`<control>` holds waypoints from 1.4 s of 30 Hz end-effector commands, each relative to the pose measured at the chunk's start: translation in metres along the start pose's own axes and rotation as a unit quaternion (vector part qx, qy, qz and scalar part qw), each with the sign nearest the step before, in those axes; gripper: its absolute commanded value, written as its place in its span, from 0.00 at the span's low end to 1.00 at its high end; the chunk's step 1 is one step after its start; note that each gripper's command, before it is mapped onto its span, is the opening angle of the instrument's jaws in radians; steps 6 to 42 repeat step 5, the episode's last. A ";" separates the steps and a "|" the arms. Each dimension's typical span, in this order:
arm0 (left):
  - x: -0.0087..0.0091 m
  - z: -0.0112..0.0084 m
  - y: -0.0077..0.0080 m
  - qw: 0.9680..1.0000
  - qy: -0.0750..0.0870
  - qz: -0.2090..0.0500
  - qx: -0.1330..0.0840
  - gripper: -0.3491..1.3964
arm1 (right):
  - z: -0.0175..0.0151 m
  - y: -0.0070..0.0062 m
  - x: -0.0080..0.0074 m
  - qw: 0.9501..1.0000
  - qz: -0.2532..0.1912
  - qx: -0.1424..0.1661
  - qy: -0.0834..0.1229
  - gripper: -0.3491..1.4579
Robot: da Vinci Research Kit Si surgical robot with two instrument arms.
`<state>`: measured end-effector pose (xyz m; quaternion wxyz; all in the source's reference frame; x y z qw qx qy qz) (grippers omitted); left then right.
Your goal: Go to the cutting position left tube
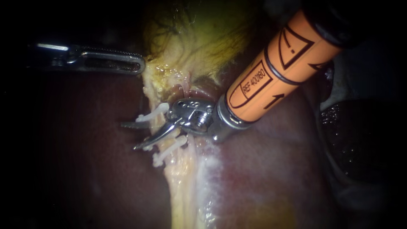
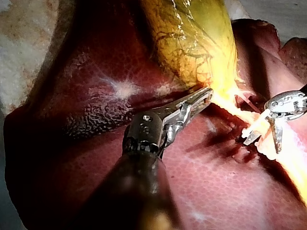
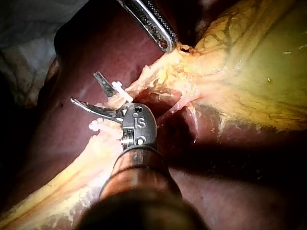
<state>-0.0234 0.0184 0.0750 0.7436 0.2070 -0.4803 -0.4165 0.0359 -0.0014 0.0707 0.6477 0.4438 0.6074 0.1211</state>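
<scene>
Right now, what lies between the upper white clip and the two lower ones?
A short stretch of pale tube, seen in the endoscope view; the right instrument has its open jaws there.

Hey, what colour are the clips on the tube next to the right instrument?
White. The clips show best in the endoscope view.

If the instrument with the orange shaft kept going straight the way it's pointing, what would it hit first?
Most likely the tube: it lies across the open tip of the right instrument, between the white clips. Beyond it is dark liver, though depth is hard to judge.
</scene>
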 end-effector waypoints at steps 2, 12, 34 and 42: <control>0.0000 0.0000 0.0000 1.000 0.000 0.000 0.000 0.00 | -0.0001 0.0001 -0.0002 1.000 -0.003 -0.001 0.000 0.55; 0.0000 0.0000 0.0000 1.000 0.000 0.000 0.000 0.00 | -0.0001 0.0002 -0.0004 1.000 -0.004 -0.007 0.001 0.57; 0.0000 0.0000 0.0000 1.000 0.000 0.000 0.000 0.00 | -0.0001 0.0002 -0.0004 1.000 -0.004 -0.007 0.001 0.57; 0.0000 0.0000 0.0000 1.000 0.000 0.000 0.000 0.00 | -0.0001 0.0002 -0.0004 1.000 -0.004 -0.007 0.001 0.57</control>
